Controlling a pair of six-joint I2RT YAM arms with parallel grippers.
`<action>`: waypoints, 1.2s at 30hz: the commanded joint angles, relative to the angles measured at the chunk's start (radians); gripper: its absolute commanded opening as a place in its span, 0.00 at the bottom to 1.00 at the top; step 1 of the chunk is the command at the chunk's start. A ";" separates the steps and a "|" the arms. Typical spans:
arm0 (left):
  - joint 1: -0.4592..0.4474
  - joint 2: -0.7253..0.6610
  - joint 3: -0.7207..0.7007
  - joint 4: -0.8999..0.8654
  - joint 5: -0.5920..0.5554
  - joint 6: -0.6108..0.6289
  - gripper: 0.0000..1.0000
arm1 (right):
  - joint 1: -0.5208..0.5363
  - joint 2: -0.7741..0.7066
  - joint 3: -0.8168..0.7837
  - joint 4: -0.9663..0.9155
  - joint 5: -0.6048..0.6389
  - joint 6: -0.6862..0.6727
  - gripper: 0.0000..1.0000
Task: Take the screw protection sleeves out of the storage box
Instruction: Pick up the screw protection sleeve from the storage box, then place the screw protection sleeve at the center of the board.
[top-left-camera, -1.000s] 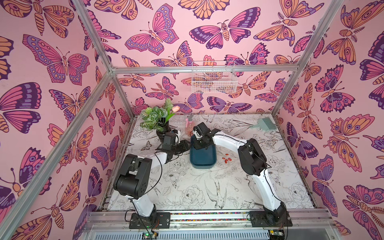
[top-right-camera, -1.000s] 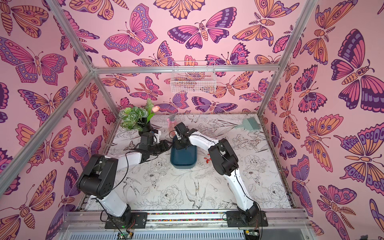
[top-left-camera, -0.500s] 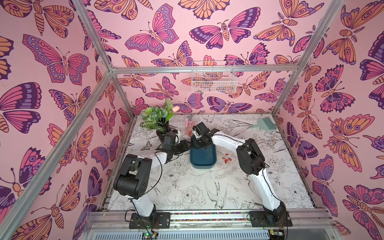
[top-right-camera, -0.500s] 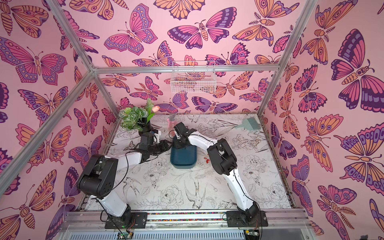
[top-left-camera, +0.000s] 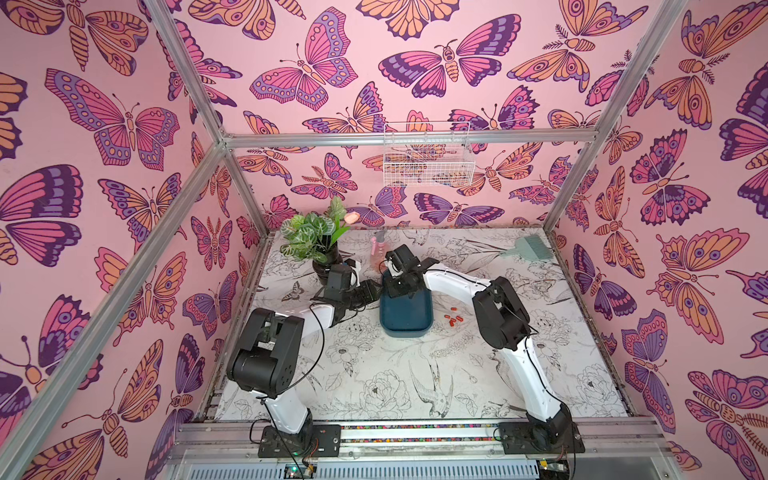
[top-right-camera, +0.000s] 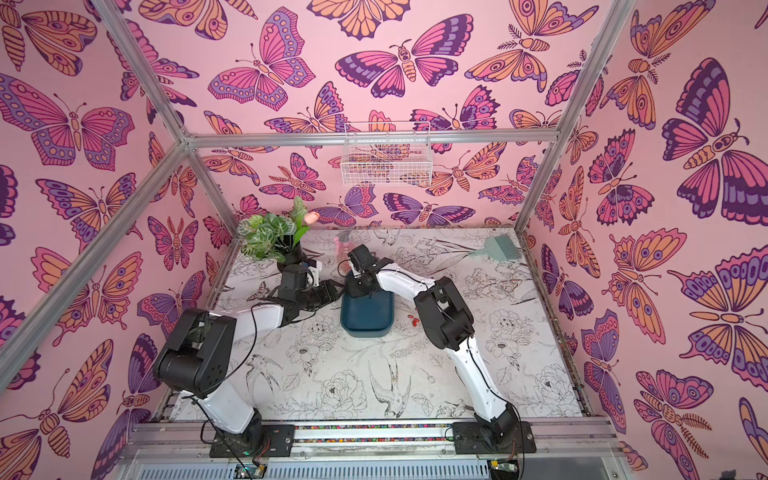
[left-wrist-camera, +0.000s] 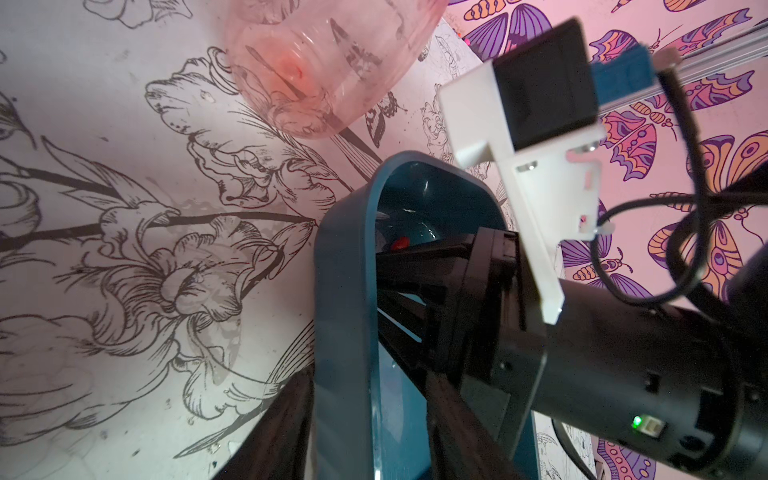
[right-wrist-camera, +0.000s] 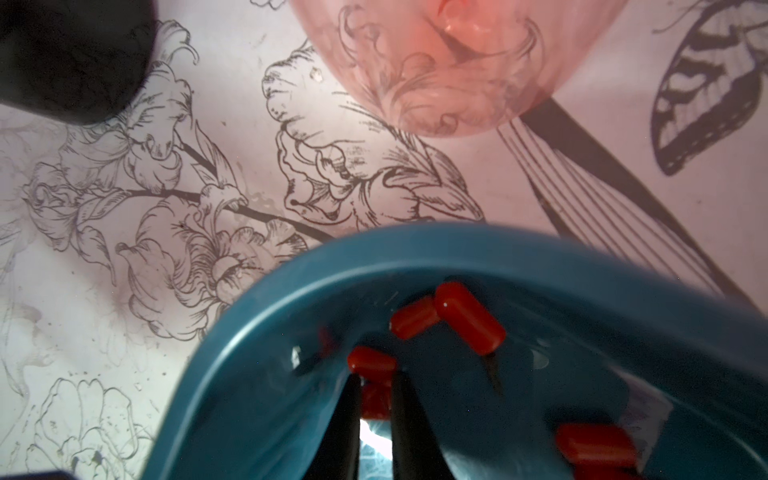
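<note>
This is a robot test cell in a lab rather than a lived-in room. An aluminium frame (top-left-camera: 311, 139) boxes in a small tabletop (top-left-camera: 374, 374), with butterfly wallpaper (top-left-camera: 124, 124) covering the panels as a backdrop. Two white-and-black robot arms, the left arm (top-left-camera: 266, 353) and the right arm (top-left-camera: 503, 320), are bolted to a metal rail (top-left-camera: 415, 432) along the front edge. A few staged props are set out: a potted plant (top-left-camera: 307, 237), a pink spray bottle (top-left-camera: 378, 253), a brush (top-left-camera: 528, 249), a wire basket (top-left-camera: 428, 166), and a storage box (top-left-camera: 407, 316) holding screw protection sleeves (right-wrist-camera: 469, 318).

Potted plant (top-left-camera: 309, 239) — pink spray bottle (top-left-camera: 377, 254)
</note>
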 joint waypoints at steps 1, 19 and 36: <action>0.006 0.019 0.000 0.011 0.022 0.001 0.49 | 0.005 -0.059 -0.053 -0.011 0.004 0.010 0.13; 0.007 0.016 -0.002 0.011 0.020 0.002 0.49 | 0.005 -0.194 -0.155 0.006 0.016 -0.009 0.06; 0.007 0.017 -0.002 0.011 0.022 0.001 0.49 | -0.007 -0.460 -0.338 -0.028 0.071 -0.027 0.02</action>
